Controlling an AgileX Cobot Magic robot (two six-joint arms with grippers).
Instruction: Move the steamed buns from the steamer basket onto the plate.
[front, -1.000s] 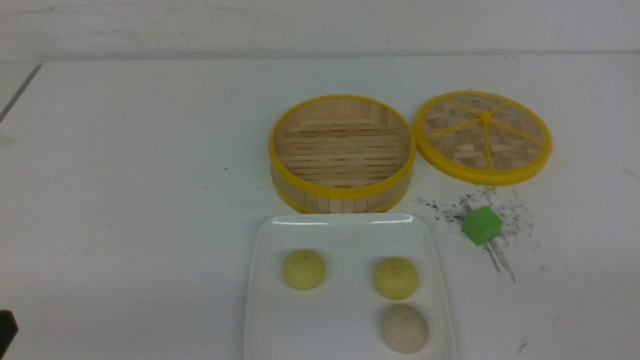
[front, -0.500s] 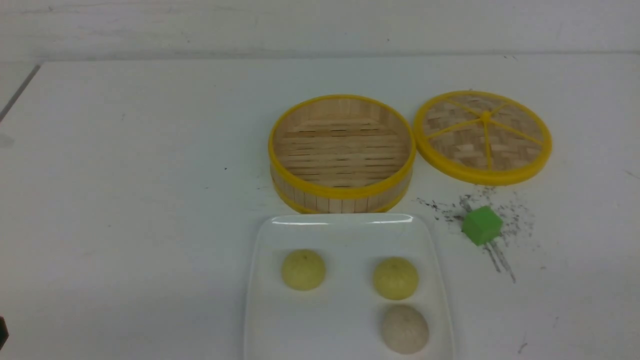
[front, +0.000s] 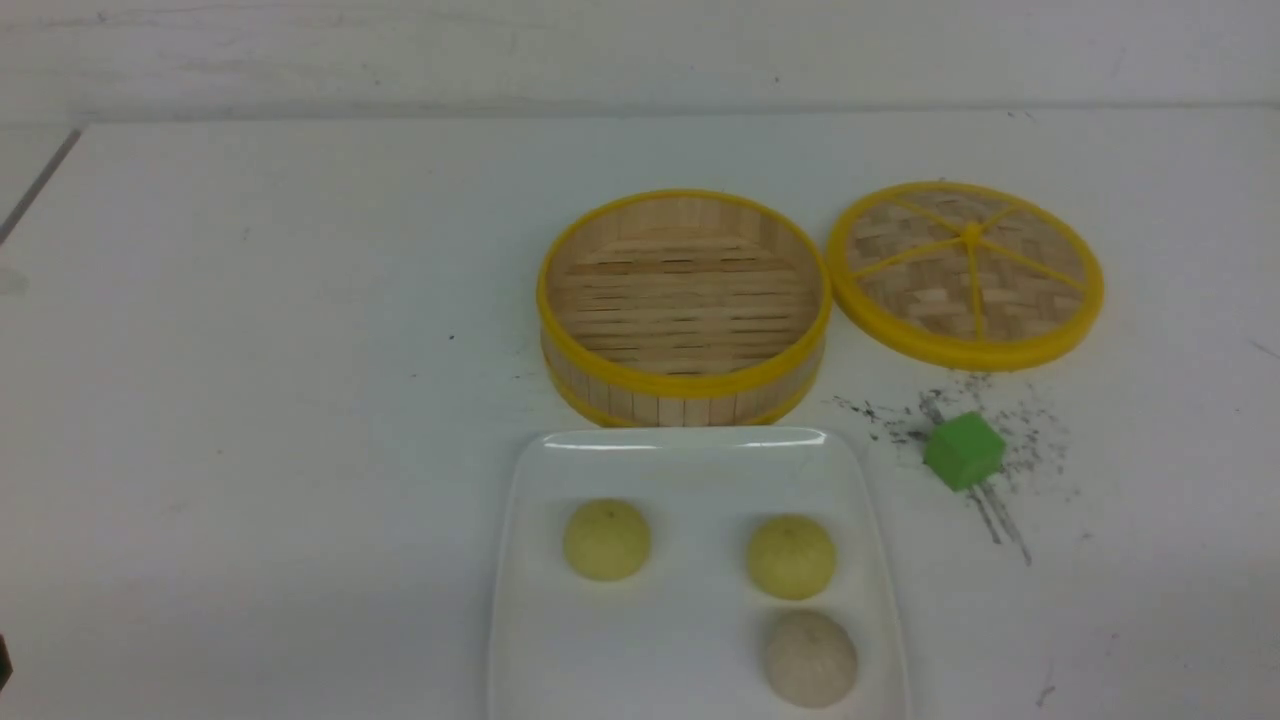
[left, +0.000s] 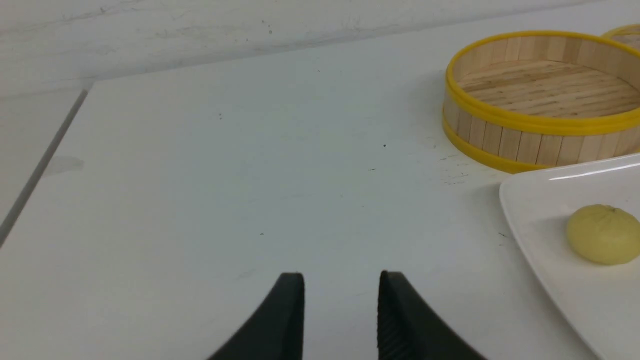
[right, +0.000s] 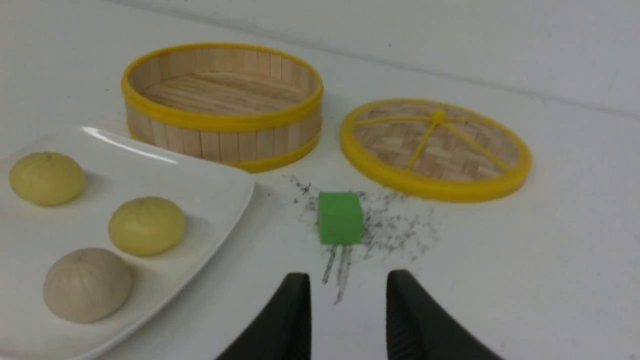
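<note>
Three steamed buns lie on the white plate: a pale yellow one on the left, a second yellow one on the right, and a beige one nearest me. Behind the plate stands the steamer basket, with nothing on its slatted floor. My left gripper is open over bare table left of the plate, nothing between its fingers. My right gripper is open too, right of the plate and short of a green cube. In the front view only a dark sliver shows at the lower left edge.
The flat woven basket lid lies right of the basket. A green cube sits on dark scuff marks right of the plate. A wall runs along the back, and the table's left edge shows at the far left.
The dark piece of the left arm at the lower left edge of the front view has slid down and almost out of the picture. Buns, basket and plate have not moved.
</note>
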